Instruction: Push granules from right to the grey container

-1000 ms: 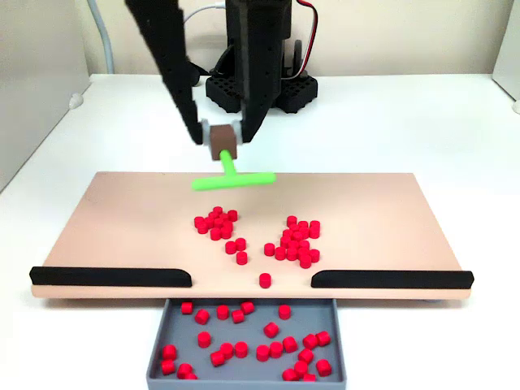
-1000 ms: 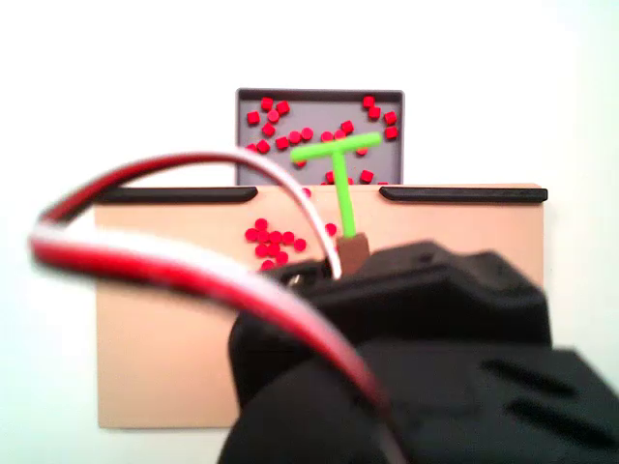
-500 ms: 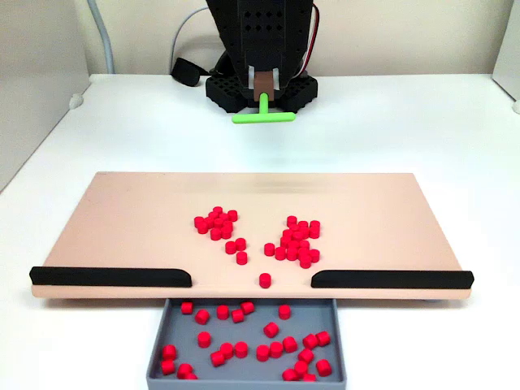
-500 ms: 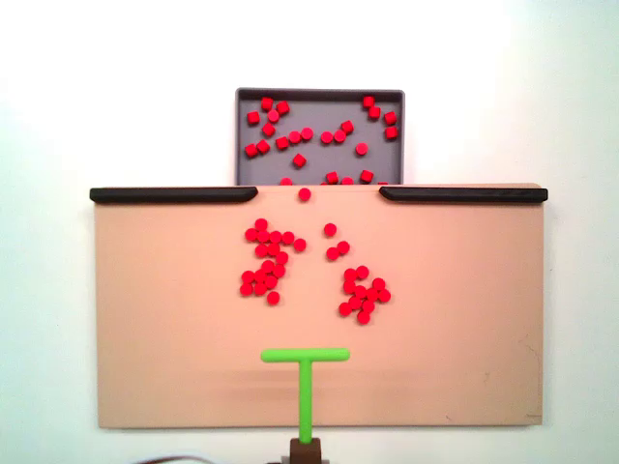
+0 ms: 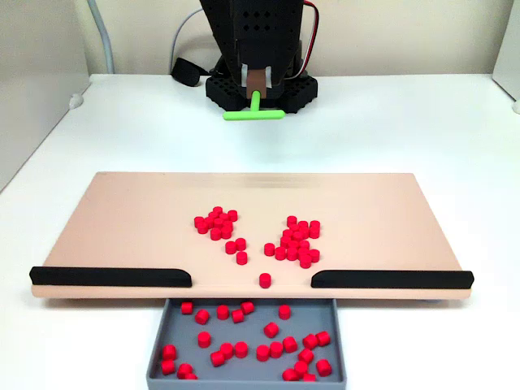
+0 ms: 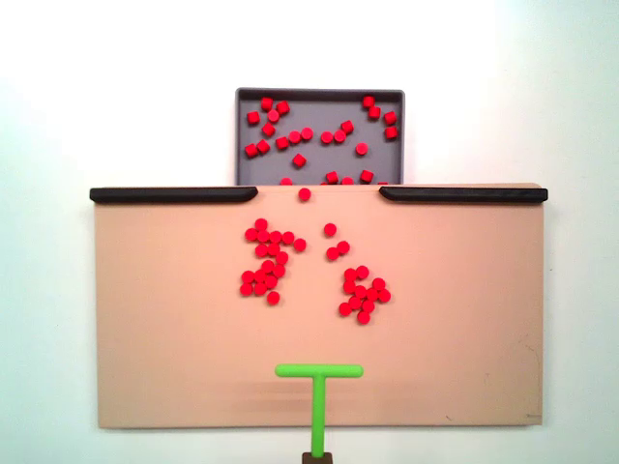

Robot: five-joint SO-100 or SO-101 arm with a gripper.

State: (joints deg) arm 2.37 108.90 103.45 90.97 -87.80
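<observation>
Red granules lie on the tan board [image 5: 130, 227] in two loose clusters, one on the left [image 5: 216, 223] and one on the right [image 5: 298, 240] in the front fixed view. A single granule [image 5: 265, 280] sits at the gap between the rails. The grey container [image 5: 244, 379] below that gap holds several more granules. My gripper [image 5: 257, 81] is drawn back by the arm's base beyond the board, shut on the brown handle of the green T-shaped pusher [image 5: 254, 111]. From above, the pusher [image 6: 318, 387] hovers over the board's near edge, apart from the granules [image 6: 269, 257] and the grey container [image 6: 319, 111].
Two black rail strips [image 5: 110, 276] [image 5: 390, 279] line the board's edge on either side of the gap. The arm's black base [image 5: 260, 93] stands behind the board. A white table surrounds the board, with a grey wall panel [image 5: 36, 73] at the left.
The arm has pulled back from above the board's far part to its base, carrying the pusher. In the last half second the pusher shifted slightly. The granules have not moved.
</observation>
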